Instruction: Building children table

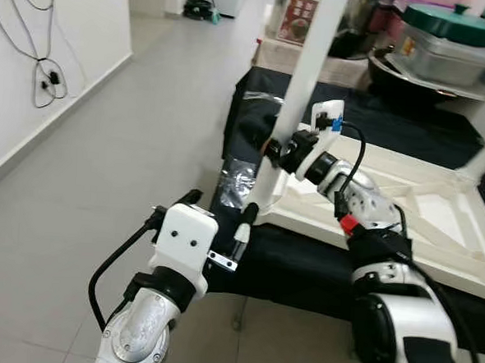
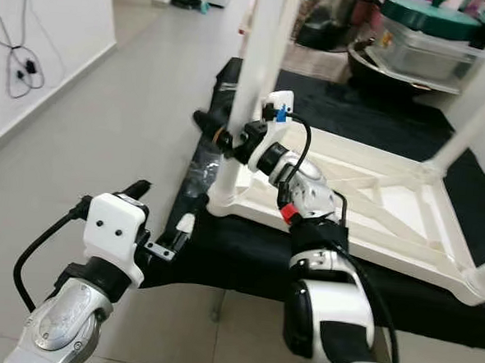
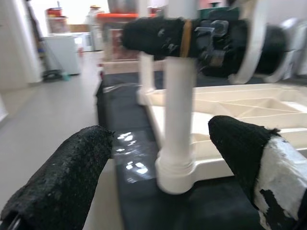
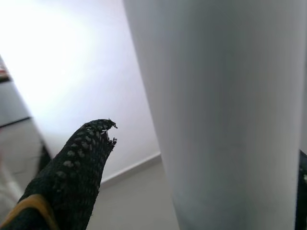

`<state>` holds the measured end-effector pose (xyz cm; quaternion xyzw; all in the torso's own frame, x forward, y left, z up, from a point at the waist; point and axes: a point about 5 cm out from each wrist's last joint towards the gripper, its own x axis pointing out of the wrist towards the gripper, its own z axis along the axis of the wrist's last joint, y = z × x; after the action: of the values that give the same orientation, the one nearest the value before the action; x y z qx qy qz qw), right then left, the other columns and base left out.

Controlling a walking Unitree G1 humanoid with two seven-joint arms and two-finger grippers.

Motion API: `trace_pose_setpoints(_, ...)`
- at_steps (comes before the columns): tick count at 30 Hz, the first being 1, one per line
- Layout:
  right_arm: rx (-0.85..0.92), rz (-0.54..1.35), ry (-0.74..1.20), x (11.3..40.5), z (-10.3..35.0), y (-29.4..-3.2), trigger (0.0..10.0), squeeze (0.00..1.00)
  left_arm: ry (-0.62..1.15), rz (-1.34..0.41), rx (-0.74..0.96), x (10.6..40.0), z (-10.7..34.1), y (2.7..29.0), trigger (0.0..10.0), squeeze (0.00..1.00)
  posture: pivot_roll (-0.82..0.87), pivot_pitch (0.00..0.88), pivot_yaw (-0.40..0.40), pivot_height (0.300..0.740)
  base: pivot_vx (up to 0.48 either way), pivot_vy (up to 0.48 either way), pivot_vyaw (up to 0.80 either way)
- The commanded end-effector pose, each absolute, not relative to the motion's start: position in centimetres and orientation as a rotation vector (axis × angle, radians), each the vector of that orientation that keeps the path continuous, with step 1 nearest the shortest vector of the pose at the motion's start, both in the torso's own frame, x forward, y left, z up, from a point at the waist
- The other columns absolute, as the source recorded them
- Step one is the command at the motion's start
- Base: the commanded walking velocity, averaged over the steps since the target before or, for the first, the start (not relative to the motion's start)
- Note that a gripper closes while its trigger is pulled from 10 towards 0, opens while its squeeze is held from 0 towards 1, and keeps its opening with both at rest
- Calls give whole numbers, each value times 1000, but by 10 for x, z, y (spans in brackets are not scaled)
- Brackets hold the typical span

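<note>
Now right pincer open round white table leg, left pincer open near its base. Risk: leg twists, socket in upturned tabletop strains; frame slides off black worktop.

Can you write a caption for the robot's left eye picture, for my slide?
The robot's right hand is open around a white table leg standing up from the upside-down tabletop, while its left hand waits open nearby.

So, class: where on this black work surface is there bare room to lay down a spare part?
Bare black cloth runs along the near edge, below the upturned white tabletop. The corner by the leg is crowded: right pincer is open around it, left pincer waits open, plastic wrap beside.
</note>
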<state>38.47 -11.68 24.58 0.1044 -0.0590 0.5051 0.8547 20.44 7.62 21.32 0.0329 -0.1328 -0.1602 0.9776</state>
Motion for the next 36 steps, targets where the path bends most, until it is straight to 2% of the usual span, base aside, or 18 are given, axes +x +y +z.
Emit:
trace_pose_setpoints(1,203,1255,-75,378,240,-102,10000,0,-256,-333,56,205,212,74,10000,0,142,84,-136,740,0,0,0)
trace_pose_setpoints(2,203,1255,-75,378,240,-102,10000,0,-256,-333,56,205,212,74,10000,0,142,84,-136,740,0,0,0)
trace_pose_setpoints(3,178,1289,-19,381,231,-89,4157,0,-256,-350,44,203,213,71,10000,0,161,83,-146,740,0,0,0)
trace_pose_setpoints(5,163,1274,1,383,228,-85,4157,0,-255,-358,40,203,213,70,10000,0,161,82,-145,740,0,0,0)
trace_pose_setpoints(6,122,1235,7,385,224,-81,0,0,-249,-369,29,201,213,69,10000,0,162,79,-144,740,0,0,0)
trace_pose_setpoints(13,64,1108,16,389,216,-79,0,0,-236,-388,28,199,210,67,10000,0,157,72,-139,740,0,0,0)
trace_pose_setpoints(18,48,790,-22,398,207,-108,0,0,-237,-368,26,199,209,69,10000,0,146,64,-132,740,0,0,0)
trace_pose_setpoints(20,48,790,-22,398,207,-108,0,0,-237,-368,26,199,209,69,10000,0,146,64,-132,740,0,0,0)
trace_pose_setpoints(21,45,379,5,408,200,-138,0,0,-236,-361,31,199,208,70,10000,0,141,64,-125,740,0,0,0)
trace_pose_setpoints(23,45,379,5,408,200,-138,0,0,-236,-361,31,199,208,70,10000,0,141,64,-125,740,0,0,0)
trace_pose_setpoints(24,86,-122,56,406,186,-183,0,0,-236,-353,35,200,208,72,10000,0,134,66,-119,740,0,0,0)
trace_pose_setpoints(26,86,-122,56,406,186,-183,0,0,-236,-353,35,200,208,72,10000,0,134,66,-119,740,0,0,0)
trace_pose_setpoints(27,108,-418,111,395,172,-207,0,0,-236,-347,45,201,208,73,10000,0,142,64,-121,740,0,0,0)
trace_pose_setpoints(28,115,-562,140,387,162,-212,0,0,-237,-343,52,202,207,74,10000,0,141,69,-117,740,0,0,0)
trace_pose_setpoints(32,121,-560,139,385,159,-205,0,0,-236,-341,52,202,207,74,10000,0,139,70,-125,740,0,0,0)
trace_pose_setpoints(33,110,-500,99,387,165,-192,980,0,-237,-344,59,202,207,74,10000,0,136,79,-126,740,0,0,0)
trace_pose_setpoints(34,110,-389,36,392,175,-174,10000,0,-237,-345,60,202,207,74,10000,0,136,80,-126,740,0,0,0)
trace_pose_setpoints(36,118,-295,-17,395,184,-160,10000,0,-236,-346,59,202,207,74,10000,0,139,84,-127,740,0,0,0)
